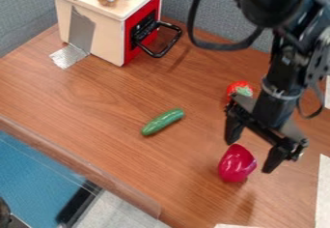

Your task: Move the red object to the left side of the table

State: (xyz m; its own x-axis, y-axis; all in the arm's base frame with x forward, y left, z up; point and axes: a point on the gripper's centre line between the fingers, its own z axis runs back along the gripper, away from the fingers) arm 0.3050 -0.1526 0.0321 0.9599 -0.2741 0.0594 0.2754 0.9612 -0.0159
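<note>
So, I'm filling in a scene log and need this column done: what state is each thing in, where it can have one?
Gripper: open, fingers spread, holding nothing.
Red object: resting on the table, not gripped.
Cucumber: whole, lying on its side.
Strawberry: on the table, partly hidden by the gripper.
Red-fronted box: upright; its door looks shut.
</note>
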